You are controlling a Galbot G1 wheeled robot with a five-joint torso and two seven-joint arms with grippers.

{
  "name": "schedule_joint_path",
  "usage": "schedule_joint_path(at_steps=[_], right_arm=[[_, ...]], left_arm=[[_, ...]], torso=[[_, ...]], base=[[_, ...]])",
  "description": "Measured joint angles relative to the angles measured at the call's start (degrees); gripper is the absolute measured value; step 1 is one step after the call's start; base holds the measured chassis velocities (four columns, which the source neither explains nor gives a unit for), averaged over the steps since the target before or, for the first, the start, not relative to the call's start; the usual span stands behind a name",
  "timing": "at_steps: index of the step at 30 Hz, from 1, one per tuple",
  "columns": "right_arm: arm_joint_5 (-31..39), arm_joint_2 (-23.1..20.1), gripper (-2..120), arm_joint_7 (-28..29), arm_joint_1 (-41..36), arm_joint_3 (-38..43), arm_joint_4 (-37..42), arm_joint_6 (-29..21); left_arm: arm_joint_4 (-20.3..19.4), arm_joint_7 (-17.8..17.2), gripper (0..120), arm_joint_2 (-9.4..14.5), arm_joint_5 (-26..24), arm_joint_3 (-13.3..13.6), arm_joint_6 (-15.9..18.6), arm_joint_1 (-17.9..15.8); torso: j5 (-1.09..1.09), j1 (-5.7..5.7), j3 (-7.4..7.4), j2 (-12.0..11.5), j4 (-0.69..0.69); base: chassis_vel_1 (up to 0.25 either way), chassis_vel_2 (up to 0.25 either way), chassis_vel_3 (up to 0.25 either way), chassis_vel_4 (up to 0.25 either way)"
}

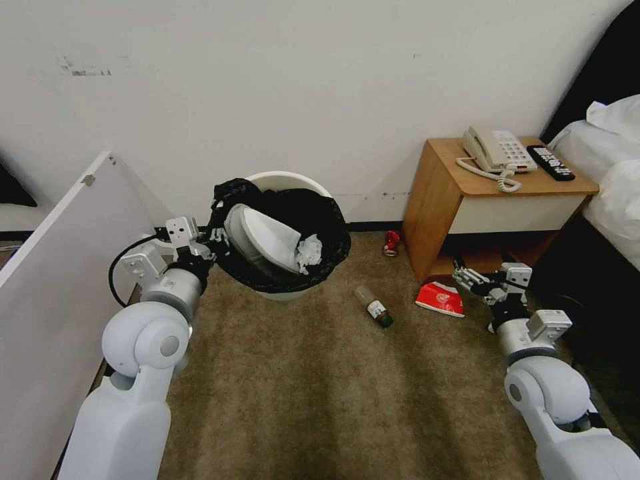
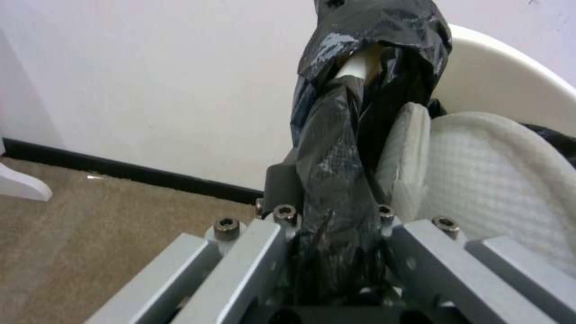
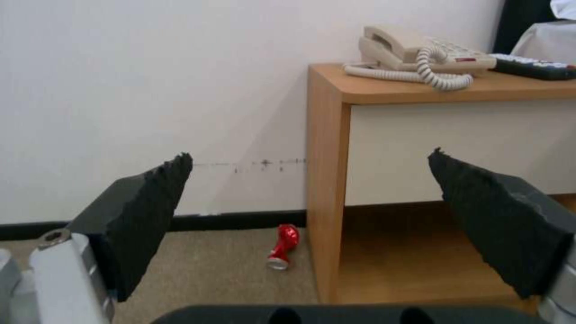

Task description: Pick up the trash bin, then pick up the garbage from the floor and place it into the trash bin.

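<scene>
- Trash bin (image 1: 288, 280): hanging tilted off the carpet at the robot's left, black liner bag (image 2: 342, 148) over its rim; already holding a white slipper (image 1: 263, 240) and a tissue (image 1: 309, 252).
- Left gripper (image 1: 212, 239): clamping the bagged rim between closed fingers.
- Right gripper (image 1: 467, 279): hovering with pads (image 3: 144, 211) spread wide, nothing between them, facing the nightstand (image 1: 493, 207).
- Red packet (image 1: 441, 298): lying just left of the right gripper; the nearest litter.
- Small bottle (image 1: 374, 306): lying farther left, long axis slanting away from the robot.
- Red can (image 1: 391, 243): lying by the wall, long axis toward the wall.
</scene>
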Motion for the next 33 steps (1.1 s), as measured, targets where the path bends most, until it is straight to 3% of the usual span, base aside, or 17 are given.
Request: schedule_joint_path(at_steps=[33], right_arm=[[-0.02,0.68,100,-0.7,0.99,-0.54,-0.67,-0.07]], left_arm=[[0.86,-0.11,4,-0.36,-0.19,-0.06,0.09,-0.54]], torso=[[0.0,0.0,0.0,0.0,0.0]], base=[[0.0,0.0,0.0,0.0]])
